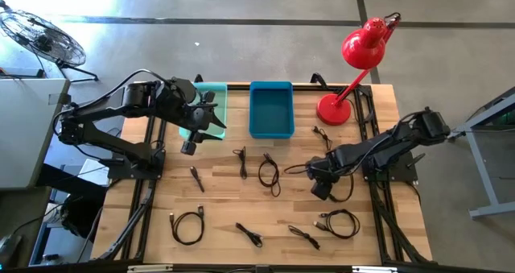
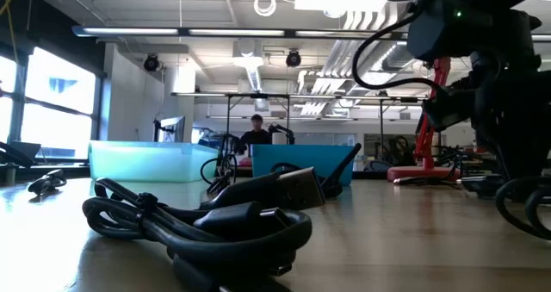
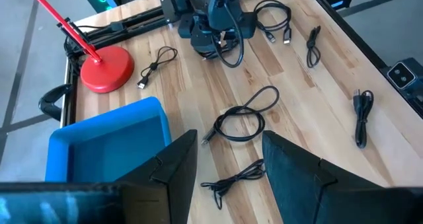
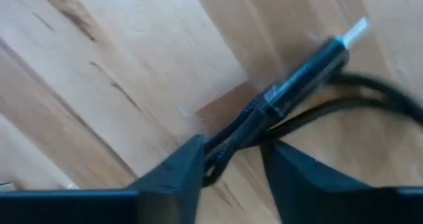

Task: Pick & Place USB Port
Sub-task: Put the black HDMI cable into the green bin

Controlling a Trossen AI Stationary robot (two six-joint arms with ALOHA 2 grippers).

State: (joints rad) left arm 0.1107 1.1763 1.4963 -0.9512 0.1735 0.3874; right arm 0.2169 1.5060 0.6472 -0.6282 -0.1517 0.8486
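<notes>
Several black USB cables lie on the wooden table. My right gripper [image 1: 322, 188] is down at the table's right-middle, open. Its fingers stand on either side of one black cable [image 4: 297, 78] just behind its silver-tipped plug [image 4: 357, 29]. The gap is wider than the cable [image 1: 344, 186], which lies on the wood. My left gripper [image 3: 230, 159] is open and holds nothing. It hovers over the teal bin [image 1: 216, 104] at the far left. The blue bin [image 1: 271, 110] stands beside the teal one.
A red desk lamp [image 1: 336, 108] stands at the far right, with a small cable [image 1: 322, 134] beside it. Loose cables lie mid-table [image 1: 269, 173] [image 1: 241, 160] and along the near edge [image 1: 187, 225] [image 1: 249, 234] [image 1: 338, 222]. A cable bundle [image 2: 215, 219] lies close before the low camera.
</notes>
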